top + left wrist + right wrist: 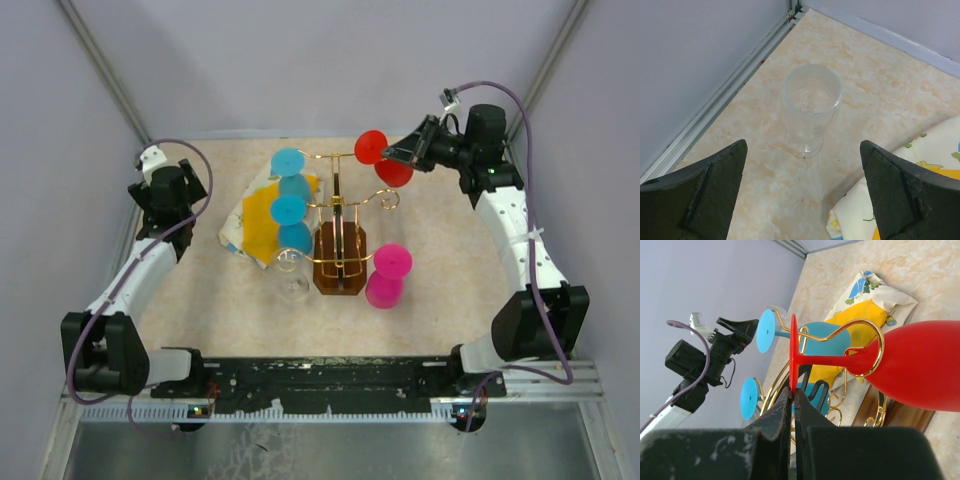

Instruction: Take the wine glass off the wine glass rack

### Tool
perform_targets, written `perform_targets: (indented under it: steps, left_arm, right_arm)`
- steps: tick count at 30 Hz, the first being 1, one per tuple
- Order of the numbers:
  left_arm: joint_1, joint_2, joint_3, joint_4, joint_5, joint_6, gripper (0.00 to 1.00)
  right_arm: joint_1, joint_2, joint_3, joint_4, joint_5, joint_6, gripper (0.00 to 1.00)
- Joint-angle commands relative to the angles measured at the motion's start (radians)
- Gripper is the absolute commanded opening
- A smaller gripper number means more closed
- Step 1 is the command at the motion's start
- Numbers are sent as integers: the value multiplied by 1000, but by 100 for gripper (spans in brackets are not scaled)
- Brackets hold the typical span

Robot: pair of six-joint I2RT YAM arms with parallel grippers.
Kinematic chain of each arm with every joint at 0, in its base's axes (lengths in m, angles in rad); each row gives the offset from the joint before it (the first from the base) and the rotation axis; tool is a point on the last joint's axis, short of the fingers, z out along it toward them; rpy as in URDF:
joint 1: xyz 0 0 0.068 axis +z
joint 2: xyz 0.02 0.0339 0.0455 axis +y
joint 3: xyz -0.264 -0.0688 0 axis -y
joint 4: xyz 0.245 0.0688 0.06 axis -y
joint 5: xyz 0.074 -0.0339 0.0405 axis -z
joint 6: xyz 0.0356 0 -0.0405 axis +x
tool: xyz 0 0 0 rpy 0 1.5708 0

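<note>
A red wine glass [394, 172] hangs sideways by its stem in a scroll-ended arm of the gold wire wine glass rack [340, 262], at the rack's far right. My right gripper [388, 155] is shut on the rim of the glass's flat foot. The right wrist view shows its jaws [793, 390] pinching that red foot, with the red bowl [920, 365] to the right and the gold wire loop [875, 340] around the stem. My left gripper [168, 195] is at the far left, open and empty. Between its fingers [803, 145], a clear glass [811, 107] stands on the table.
Two blue glasses [287, 162] [288, 210] hang on the rack's left side. A pink glass [387, 275] hangs upside down right of the wooden base. A yellow-and-white cloth [255, 215] lies left of the rack. Another clear glass [293, 283] hangs by the base. Walls close off the sides and back.
</note>
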State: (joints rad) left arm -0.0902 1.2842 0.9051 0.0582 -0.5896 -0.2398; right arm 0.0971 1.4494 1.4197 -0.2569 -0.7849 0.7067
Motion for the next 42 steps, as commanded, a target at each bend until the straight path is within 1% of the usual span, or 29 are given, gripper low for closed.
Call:
perform_targets:
  steps: [1,5,9,23,28,32,36,42]
  left_arm:
    - [-5,-17,16,-8,25,15,100]
    - [-5,-12,20,-8,36,17,100]
    - [-5,-8,20,-10,42,15,100]
    - [-5,-4,14,-26,54,10,100]
    - [-5,1,18,-25,62,9,100]
    - [-6,4,21,-26,68,5,100]
    - [-5,5,21,-27,70,9,100]
    - [-5,5,21,-27,70,16,100]
  right_arm:
    - [2,-14,68,12,-16,-33,0]
    - [-3,-14,60,-20,-1,-46,0]
    - [-15,-25,28,2,-8,-23,0]
    - [-85,-24,-11,-3,8,-14,0]
    - [-95,-15,-17,59,0,9,0]
    - [-94,11,3,108,-21,39,0]
    - [-94,37,51,105,-22,36,0]
    - [-91,75,78,116,-54,37,0]
